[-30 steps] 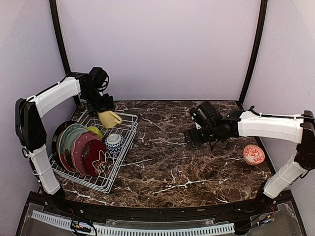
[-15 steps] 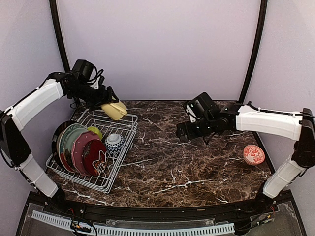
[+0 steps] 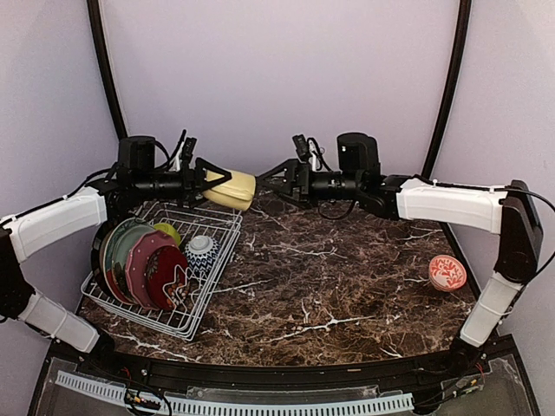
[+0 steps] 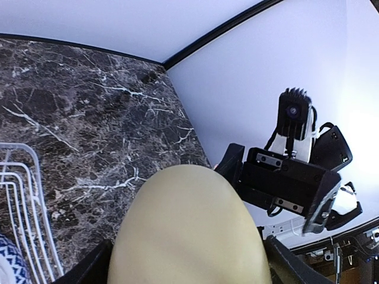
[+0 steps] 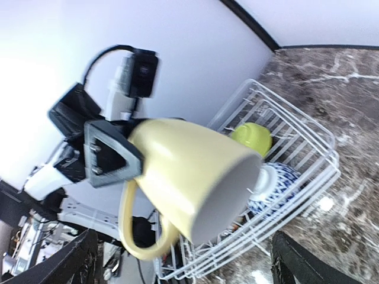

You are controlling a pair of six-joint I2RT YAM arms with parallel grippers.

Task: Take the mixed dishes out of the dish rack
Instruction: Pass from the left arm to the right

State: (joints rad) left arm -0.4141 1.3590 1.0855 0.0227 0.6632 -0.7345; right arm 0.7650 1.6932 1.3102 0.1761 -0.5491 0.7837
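My left gripper is shut on the pale yellow mug and holds it on its side in the air, past the far right corner of the white dish rack. The mug's mouth faces my right gripper, which is open and level with it, a short gap away. In the left wrist view the mug fills the space between my fingers. The rack holds several upright plates, a dark red plate, a lime-green bowl and a blue-white bowl.
A red-white bowl sits on the marble table at the right. Both arms reach across the back of the table at mid height. Black frame posts stand at the back corners.
My left arm lifted the mug out over the rack's far corner and swung it right, turning it sideways. My right arm rose and turned left toward the mug with its jaws open.
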